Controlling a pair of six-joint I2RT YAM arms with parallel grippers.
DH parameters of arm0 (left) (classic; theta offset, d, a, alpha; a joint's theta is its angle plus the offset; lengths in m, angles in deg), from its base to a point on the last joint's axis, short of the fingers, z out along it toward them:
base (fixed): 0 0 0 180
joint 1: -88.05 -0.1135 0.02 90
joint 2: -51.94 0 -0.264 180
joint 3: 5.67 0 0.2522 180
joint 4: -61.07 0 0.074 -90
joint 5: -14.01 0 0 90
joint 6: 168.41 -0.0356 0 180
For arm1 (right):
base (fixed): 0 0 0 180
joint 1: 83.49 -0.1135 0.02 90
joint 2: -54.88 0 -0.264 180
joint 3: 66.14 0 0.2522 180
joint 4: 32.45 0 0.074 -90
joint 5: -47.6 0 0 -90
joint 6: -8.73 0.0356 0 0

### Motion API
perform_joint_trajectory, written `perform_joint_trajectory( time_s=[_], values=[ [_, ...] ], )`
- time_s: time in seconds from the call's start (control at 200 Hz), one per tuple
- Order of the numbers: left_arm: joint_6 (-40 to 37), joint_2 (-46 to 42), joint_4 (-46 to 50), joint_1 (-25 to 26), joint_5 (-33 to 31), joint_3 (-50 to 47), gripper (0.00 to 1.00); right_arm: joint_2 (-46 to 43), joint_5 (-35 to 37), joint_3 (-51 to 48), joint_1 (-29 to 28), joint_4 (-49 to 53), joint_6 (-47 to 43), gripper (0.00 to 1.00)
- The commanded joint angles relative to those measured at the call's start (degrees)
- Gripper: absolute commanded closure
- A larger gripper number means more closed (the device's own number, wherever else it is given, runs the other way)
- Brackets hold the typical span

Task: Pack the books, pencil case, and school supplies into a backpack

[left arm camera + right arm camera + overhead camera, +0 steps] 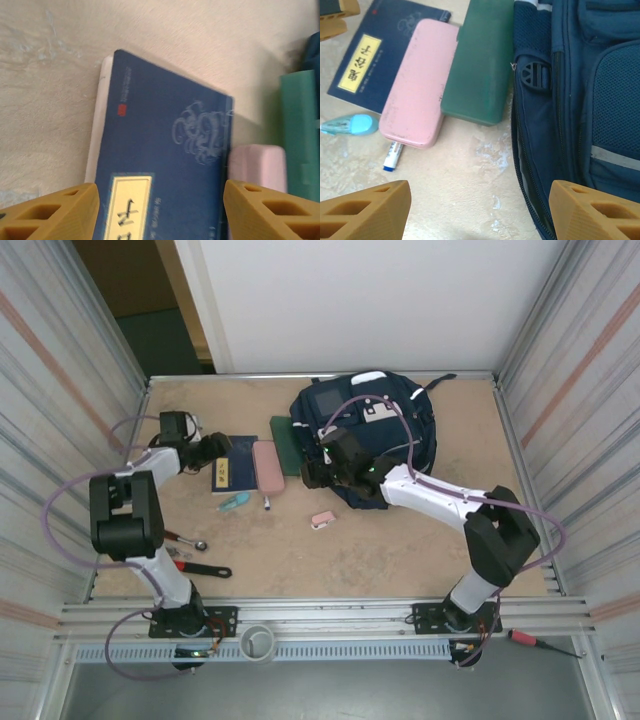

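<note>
A small pink eraser lies midway on the desk. Beyond, both tools stand spread and empty: left tool over a smooth navy booklet, right tool beside the rounded pink case, thick green case and mesh-fabric backpack at the far edge.

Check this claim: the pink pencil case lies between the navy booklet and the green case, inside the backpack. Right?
No. The pencil case lies between the navy booklet and the green case on the table, outside the backpack; the right wrist view shows it.
</note>
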Motion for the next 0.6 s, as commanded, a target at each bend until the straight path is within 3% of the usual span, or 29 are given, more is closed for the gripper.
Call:
perform_joint_trajectory(
  time_s=[0.0,0.23,0.436,0.596],
  values=[
    [-2.6,3.4,6.1,0.1,-1.1,3.8,0.35,1.5,0.0,1.6,0.2,1.9,-0.5,0.28],
    [-3.1,6.0,10.2,0.0,-4.4,6.8,0.35,2.0,-0.2,1.0,0.4,1.6,-0.4,0.28],
    [-4.7,8.0,14.5,0.0,-3.5,8.7,0.33,2.4,-0.4,0.1,0.8,1.2,0.1,0.27],
    [-6.8,10.5,18.5,0.0,-2.5,11.2,0.4,2.8,-1.2,-1.0,1.2,0.6,0.8,0.27]
  ],
)
